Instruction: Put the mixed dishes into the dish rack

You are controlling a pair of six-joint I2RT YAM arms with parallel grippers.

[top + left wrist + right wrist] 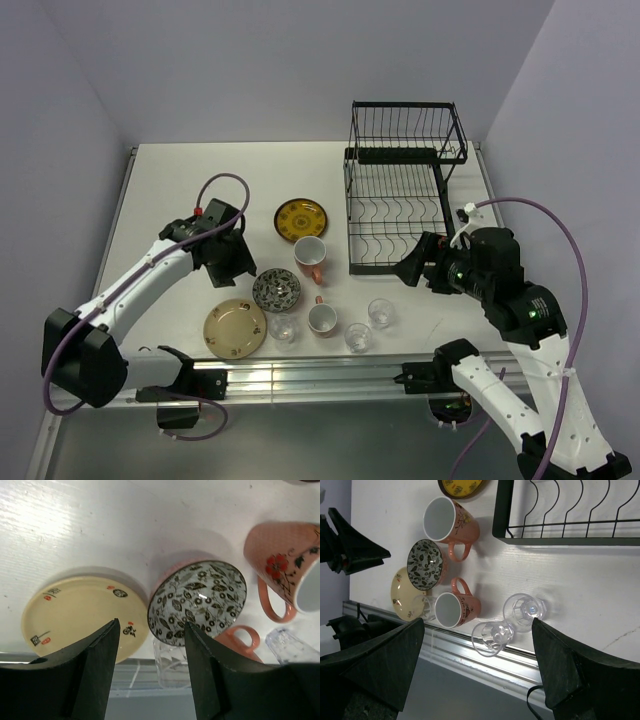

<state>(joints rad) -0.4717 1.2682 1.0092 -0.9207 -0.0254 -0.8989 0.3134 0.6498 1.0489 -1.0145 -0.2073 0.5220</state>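
The black wire dish rack [400,200] stands at the back right and holds nothing. On the table lie a yellow patterned plate [300,219], a tan speckled plate [235,328], a dark patterned bowl [276,290], two orange-and-white mugs [310,255] [322,319] and three clear glasses [282,327] [357,337] [381,313]. My left gripper [232,262] is open and empty, above and left of the bowl [197,600] and by the tan plate [75,612]. My right gripper [412,268] is open and empty, above the two right glasses [490,636] [524,611], near the rack's front edge [560,540].
A metal rail [330,378] runs along the near table edge, close in front of the glasses. Purple walls close in the back and both sides. A cable loops above each arm [225,185].
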